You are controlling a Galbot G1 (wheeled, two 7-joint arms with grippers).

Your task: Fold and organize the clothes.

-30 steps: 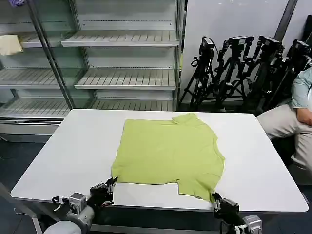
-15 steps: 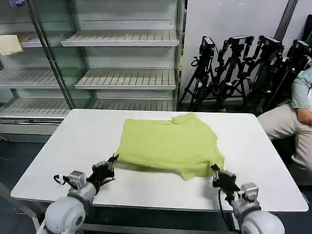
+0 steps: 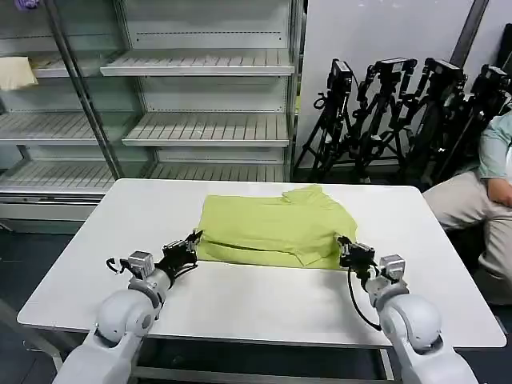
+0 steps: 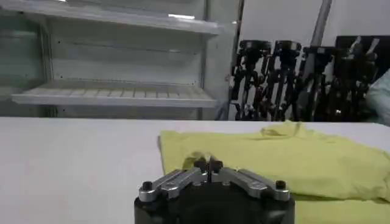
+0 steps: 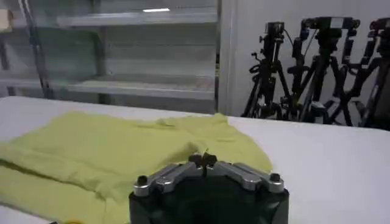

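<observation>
The lime yellow-green T-shirt (image 3: 272, 228) lies on the white table (image 3: 256, 308), its near part doubled over toward the far side. My left gripper (image 3: 192, 240) is shut on the shirt's near left corner, and my right gripper (image 3: 346, 246) is shut on its near right corner. In the left wrist view the gripper (image 4: 208, 164) pinches a small tuft of the shirt (image 4: 286, 158), with the jaws pressed together. The right wrist view has the gripper (image 5: 204, 159) closed the same way against the shirt (image 5: 103, 152).
Empty metal shelving (image 3: 200, 128) stands behind the table, with a pale cream cloth (image 3: 16, 74) on an upper left shelf. Black tripods (image 3: 400, 112) are stacked at the back right. A seated person (image 3: 480, 192) is beside the table's right edge.
Both grippers have moved away from the table's near edge toward the far side, carrying the shirt's near hem up and over. The shirt now looks about half as deep.
</observation>
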